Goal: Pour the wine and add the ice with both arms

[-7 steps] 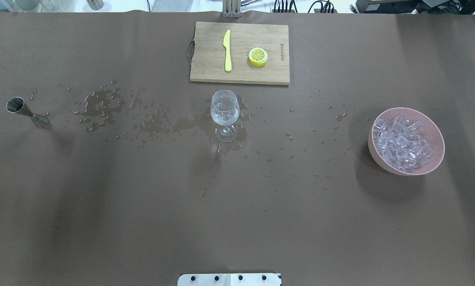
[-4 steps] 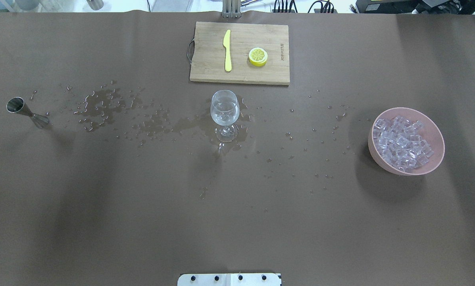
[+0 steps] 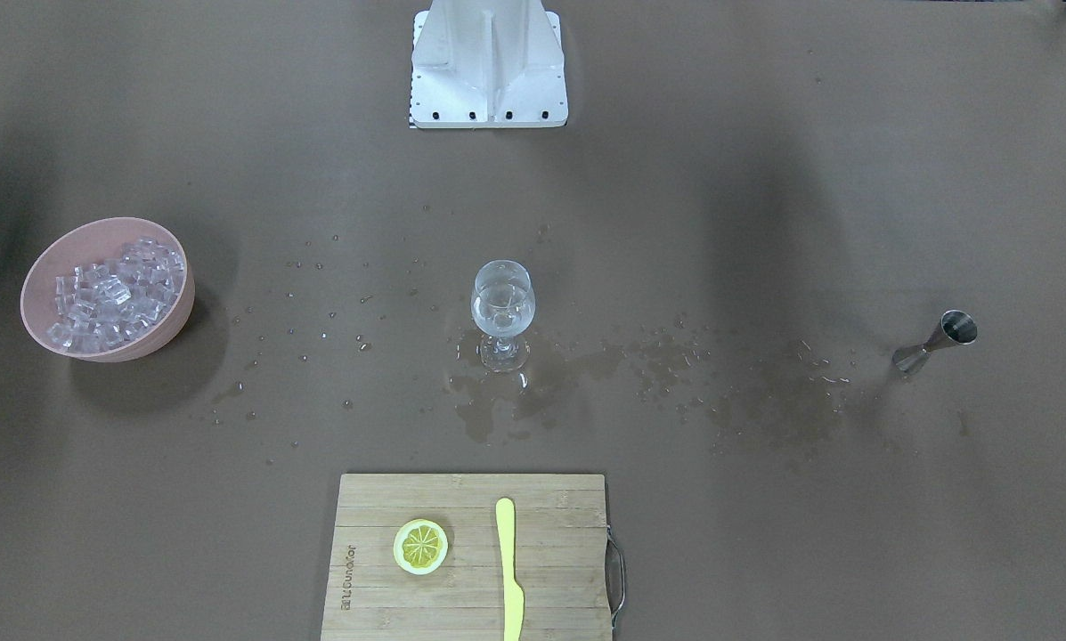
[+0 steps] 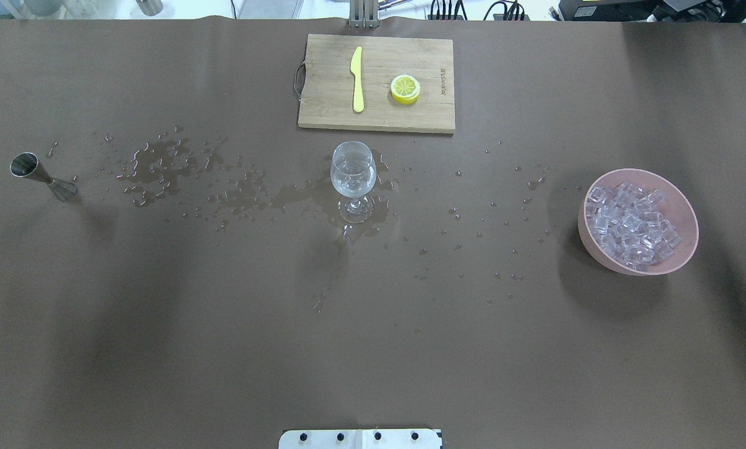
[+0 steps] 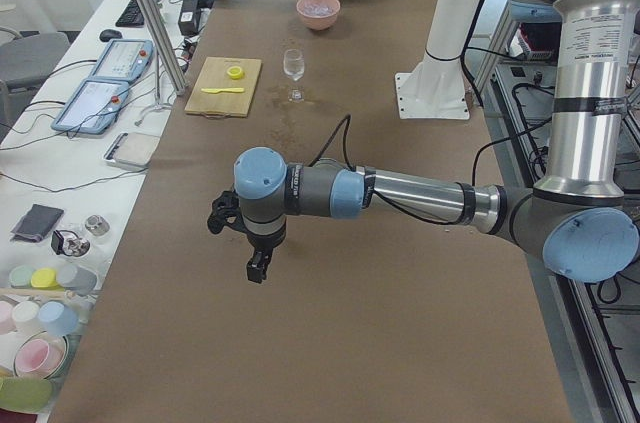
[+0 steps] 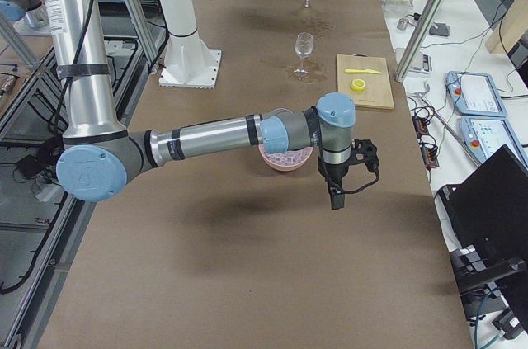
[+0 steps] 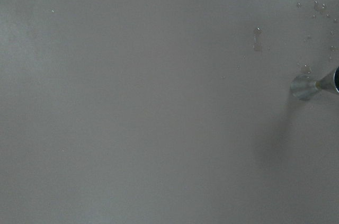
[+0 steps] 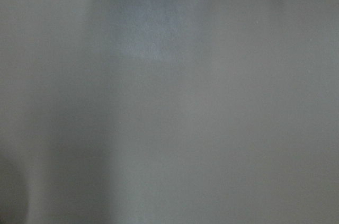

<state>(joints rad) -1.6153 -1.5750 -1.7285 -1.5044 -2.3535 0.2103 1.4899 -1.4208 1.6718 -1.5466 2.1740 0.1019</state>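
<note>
Hovering: left gripper (image 5: 257, 270) over table's (image 5: 400, 343) left end, right gripper (image 6: 335, 198) over right end | grip: cannot tell | ice (image 4: 631, 224) piled in bowl (image 4: 591, 246)

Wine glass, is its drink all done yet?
Maybe partly: the wine glass seems to hold clear liquid, with spills around it. Nothing looks held: left tool and right tool hang above the table. The ice sits piled in its pink bowl, so adding ice looks left.

Even, soft light; broad dim shadows band the table (image 4: 223, 349). The right wrist view is blurred, featureless grey. Droplets glint faintly
</note>
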